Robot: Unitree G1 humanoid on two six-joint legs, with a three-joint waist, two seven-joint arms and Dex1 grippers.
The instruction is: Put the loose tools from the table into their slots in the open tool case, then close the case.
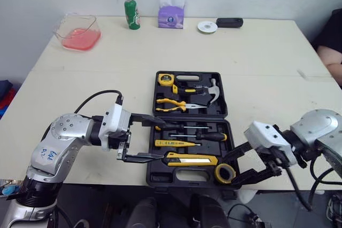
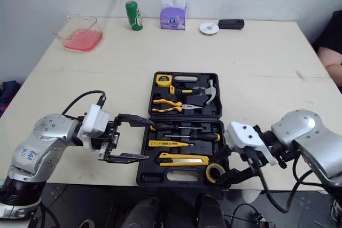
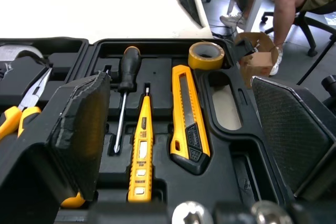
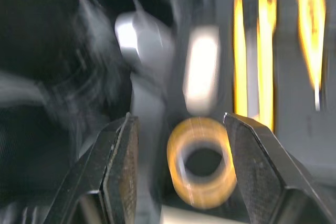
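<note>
Open tool case at the near centre of the surface, head view.

**Far half:** tape measure, pliers and hammer.

**Near half:** screwdriver, tester pen and utility knife, each lying in its recess. The tape roll lies at the 4 o'clock corner of this half. Whether it sits fully down in a recess cannot be told.

**Right end effector**: about half open and holding nothing, with one finger on either side of the tape roll and a gap on both sides.

**Left end effector**: wide open and empty, at 9 o'clock of the near half, with its fingers reaching in over the case's left rim.

**Step in hand (judged):** packing appears complete, leaving the seating of the tape roll and the closing of the case.

- The right end effector should draw back toward 4 o'clock without brushing the roll. A roll standing proud of the rim would probably block the case from shutting.
- Both halves carry tools, so the far half is best swung slowly from 12 toward 6 o'clock so that nothing spills.
- One end effector should steady the near half during the swing, with the fingers of both clear of the rims before they meet.
- Finishing with pressure near the handle edge would likely bring the rims together evenly.
</note>
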